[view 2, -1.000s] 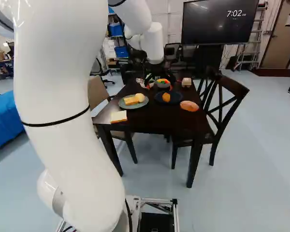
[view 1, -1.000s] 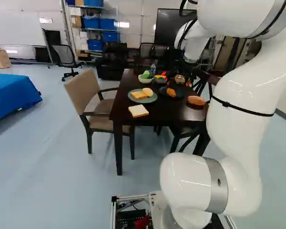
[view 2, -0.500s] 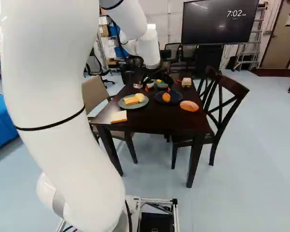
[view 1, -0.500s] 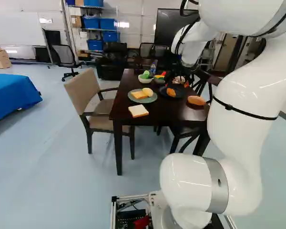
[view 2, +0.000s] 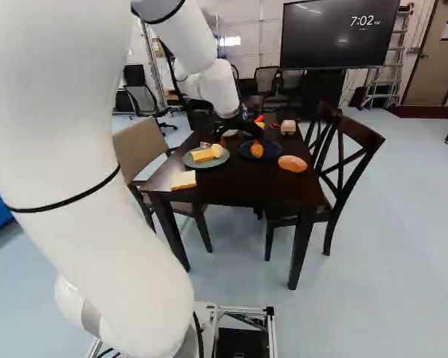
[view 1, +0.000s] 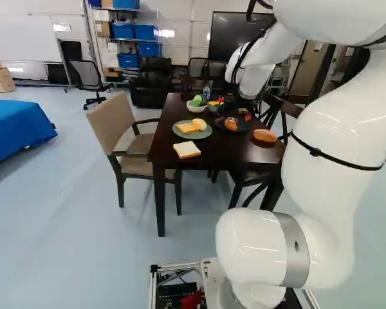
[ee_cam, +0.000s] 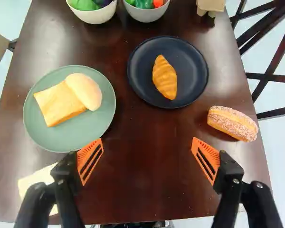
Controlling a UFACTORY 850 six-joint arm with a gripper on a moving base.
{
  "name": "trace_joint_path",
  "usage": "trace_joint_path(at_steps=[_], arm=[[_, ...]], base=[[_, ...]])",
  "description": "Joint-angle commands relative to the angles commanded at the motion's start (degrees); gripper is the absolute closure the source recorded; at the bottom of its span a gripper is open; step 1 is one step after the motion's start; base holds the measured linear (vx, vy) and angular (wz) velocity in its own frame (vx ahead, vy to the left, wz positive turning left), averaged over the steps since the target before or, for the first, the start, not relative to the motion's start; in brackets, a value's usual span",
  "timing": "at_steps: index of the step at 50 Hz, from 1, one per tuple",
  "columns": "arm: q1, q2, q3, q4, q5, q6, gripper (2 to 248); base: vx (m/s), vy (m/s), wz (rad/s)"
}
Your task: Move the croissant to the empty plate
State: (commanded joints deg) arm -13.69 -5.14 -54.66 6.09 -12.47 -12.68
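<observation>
In the right base view my gripper (view 2: 240, 129) hangs over the table near the dark plate. The wrist view shows the gripper (ee_cam: 147, 142) open, its orange-padded fingers wide apart with only bare tabletop between them. Ahead of them, the croissant (ee_cam: 165, 77) lies on the dark blue plate (ee_cam: 192, 90). A green plate (ee_cam: 85, 135) beside it, ahead of one finger, holds a toast slice (ee_cam: 61, 103) and a round bun (ee_cam: 85, 90). No plate in view is bare.
A sugared roll (ee_cam: 232, 124) and a pale bread slice (view 1: 187, 150) lie on the dark table (view 1: 212, 161). Two bowls (ee_cam: 147, 14) of toy vegetables and a small beige item (ee_cam: 210, 5) stand beyond the plates. Chairs (view 2: 342, 175) flank the table.
The arm has shifted against its lowest joint, bringing my gripper lower and nearer over the table, leftward in the right base view. The fingers remain open; the base and food have not moved.
</observation>
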Motion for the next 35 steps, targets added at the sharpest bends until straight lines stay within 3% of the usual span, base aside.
trace_joint_path(at_steps=[35], arm=[[5.05, 7.79, 18.31, -2.25, 23.03, 4.68, 3]], base=[[0.000, 0.000, 0.000]])
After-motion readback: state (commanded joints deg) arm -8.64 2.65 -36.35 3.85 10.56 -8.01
